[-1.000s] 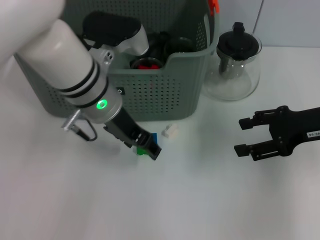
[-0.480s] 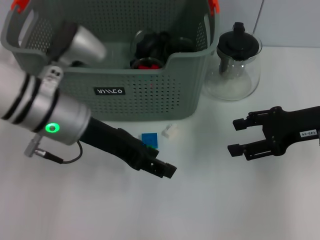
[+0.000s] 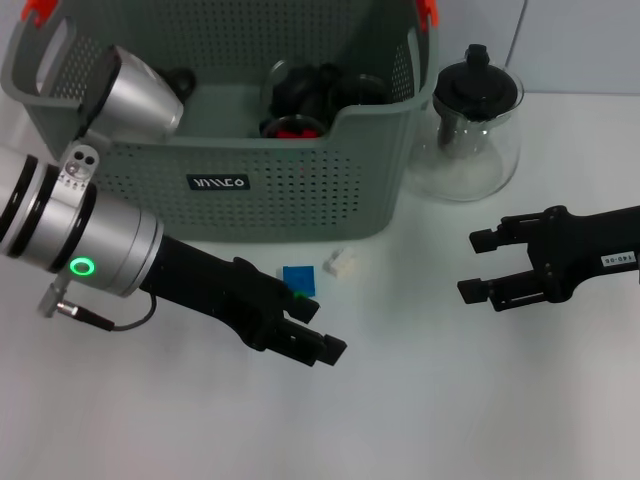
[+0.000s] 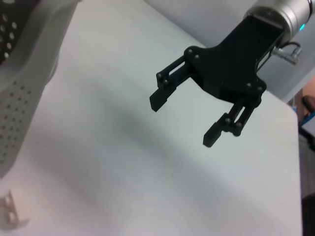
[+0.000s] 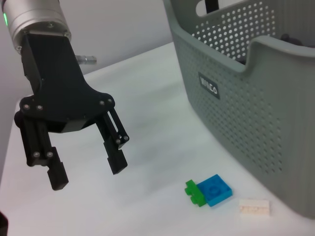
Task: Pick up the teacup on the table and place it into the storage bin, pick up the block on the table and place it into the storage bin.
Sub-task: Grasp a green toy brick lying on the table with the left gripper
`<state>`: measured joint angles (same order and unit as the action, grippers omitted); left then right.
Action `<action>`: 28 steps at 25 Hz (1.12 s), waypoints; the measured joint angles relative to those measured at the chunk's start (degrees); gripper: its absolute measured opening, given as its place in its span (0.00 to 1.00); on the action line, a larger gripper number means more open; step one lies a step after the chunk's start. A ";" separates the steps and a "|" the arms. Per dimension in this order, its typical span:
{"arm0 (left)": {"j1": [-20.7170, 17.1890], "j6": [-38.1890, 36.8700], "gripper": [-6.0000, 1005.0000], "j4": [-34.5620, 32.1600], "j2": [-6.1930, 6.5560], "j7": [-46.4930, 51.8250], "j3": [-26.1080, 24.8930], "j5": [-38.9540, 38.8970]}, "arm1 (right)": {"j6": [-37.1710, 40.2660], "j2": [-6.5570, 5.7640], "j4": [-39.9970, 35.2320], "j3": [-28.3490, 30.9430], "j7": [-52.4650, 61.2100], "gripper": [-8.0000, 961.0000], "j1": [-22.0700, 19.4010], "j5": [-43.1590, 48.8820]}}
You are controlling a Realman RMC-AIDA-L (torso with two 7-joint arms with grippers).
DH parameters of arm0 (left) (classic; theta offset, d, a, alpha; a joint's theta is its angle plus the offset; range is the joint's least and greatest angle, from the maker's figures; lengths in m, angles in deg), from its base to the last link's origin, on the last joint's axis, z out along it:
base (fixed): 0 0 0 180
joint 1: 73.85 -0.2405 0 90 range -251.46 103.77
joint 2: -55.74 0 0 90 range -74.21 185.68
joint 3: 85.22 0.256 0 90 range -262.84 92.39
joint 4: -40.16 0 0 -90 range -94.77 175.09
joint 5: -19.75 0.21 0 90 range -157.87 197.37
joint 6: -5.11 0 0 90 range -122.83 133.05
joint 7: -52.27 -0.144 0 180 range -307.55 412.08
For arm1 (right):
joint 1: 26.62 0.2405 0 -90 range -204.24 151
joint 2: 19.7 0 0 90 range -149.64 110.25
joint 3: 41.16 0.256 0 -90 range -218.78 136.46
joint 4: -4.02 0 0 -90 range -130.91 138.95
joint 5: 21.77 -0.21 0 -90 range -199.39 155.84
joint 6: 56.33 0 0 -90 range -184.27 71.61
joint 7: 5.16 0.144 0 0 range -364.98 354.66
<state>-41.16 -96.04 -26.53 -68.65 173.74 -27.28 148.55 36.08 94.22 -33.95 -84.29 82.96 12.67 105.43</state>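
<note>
- Your storage bin (image 3: 300,180) stands at the far side of the table (image 3: 420,400), with dark items already inside it; I cannot make out for certain that one of them is the teacup.
- A glass teapot (image 3: 470,130) sits just beside the bin on the robot's right; it has no part in the task.
- Your left gripper (image 3: 318,342) hangs low over the table in front of the bin, its fingers spread and holding nothing.
- Your right gripper (image 3: 488,266) hovers well off to the right, in front of the teapot, also spread and empty.
- The blue block (image 3: 299,279) lies flat on the table near the bin's front wall, with a green block (image 5: 195,192) touching it, mostly hidden behind the left gripper in the head view.
- A small white block (image 3: 342,263) lies just beside the blue one, on the teapot side.
- The relation that matters: the blue block sits just beyond the left gripper's fingertips, between gripper and bin, so I judge the left arm much the nearer for the pick.
</note>
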 joint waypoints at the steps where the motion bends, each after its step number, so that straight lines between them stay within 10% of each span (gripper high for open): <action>1: 0.29 0.35 0.71 0.01 0.07 -0.58 0.04 0.51 | -0.10 -0.05 0.00 0.00 0.02 0.87 -0.01 0.00; 28: 11.80 18.39 0.70 2.80 -0.08 2.22 27.08 30.98 | -2.04 0.52 0.00 0.51 3.24 0.87 -0.56 -0.49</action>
<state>-29.36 -77.65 -23.73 -68.73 175.95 -0.20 179.54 34.04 94.74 -33.95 -83.79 86.20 12.11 104.94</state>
